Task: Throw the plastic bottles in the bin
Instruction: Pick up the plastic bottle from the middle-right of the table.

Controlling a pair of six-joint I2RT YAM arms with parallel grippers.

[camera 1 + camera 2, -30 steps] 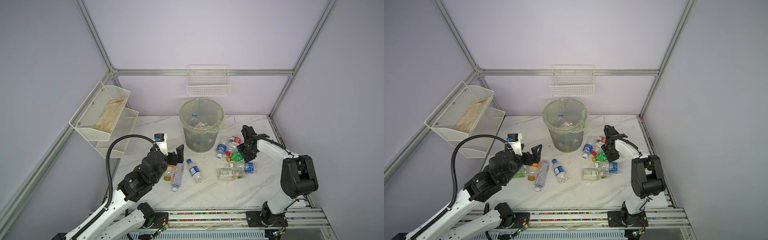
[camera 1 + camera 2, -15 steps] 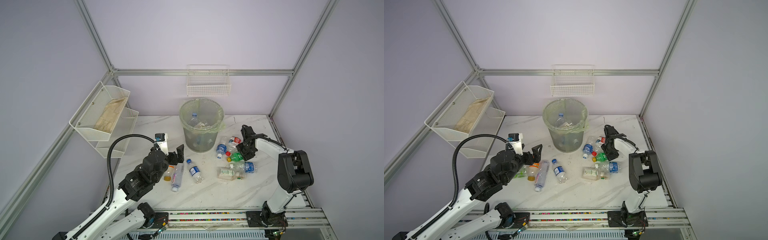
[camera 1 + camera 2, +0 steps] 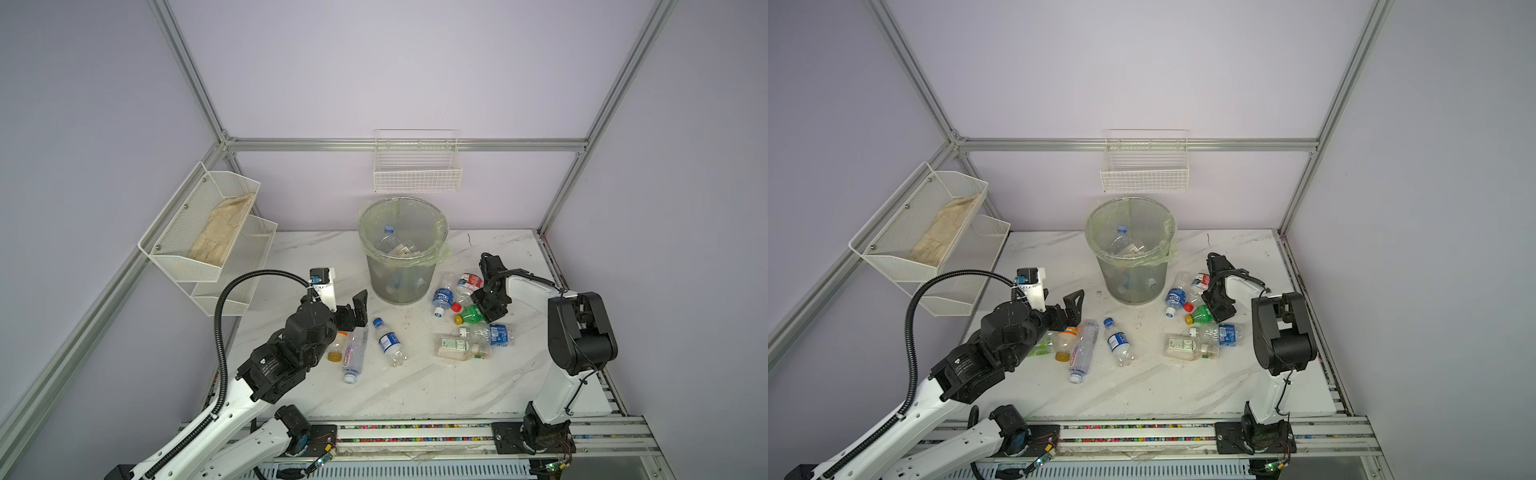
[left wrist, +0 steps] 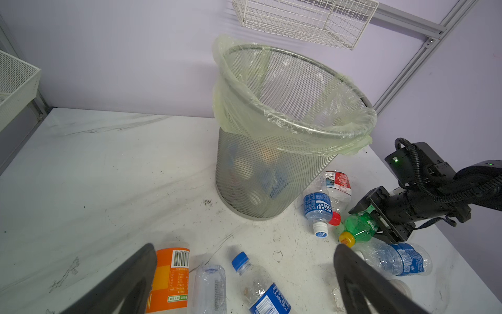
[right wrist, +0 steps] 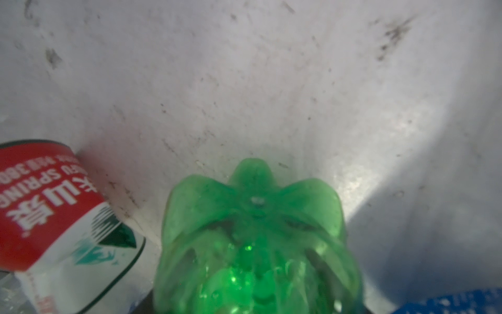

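The right gripper [image 4: 372,221] sits low on the right side of the tabletop [image 3: 415,390], its jaws set on either side of the green bottle [image 3: 471,314], which lies on its side with its yellow cap pointing left. The frames do not show whether the jaws are clamped on it or only flank it. The right wrist view shows the bottle's lobed base. Just beyond it lie a red-labelled bottle [image 3: 469,281] and a blue-labelled bottle [image 3: 442,298], both near the foot of the bin [image 3: 399,282]. The bin stands at the far middle of the tabletop with several bottles inside. Nearer than the green bottle lie another blue-labelled bottle [image 3: 494,334] and a white-labelled bottle [image 3: 459,347]. The left gripper [image 4: 244,248] is spread wide and holds nothing. It hangs over the left group: an orange-labelled bottle [image 4: 171,280], a long clear bottle [image 3: 353,353] and a blue-capped bottle [image 3: 388,341].
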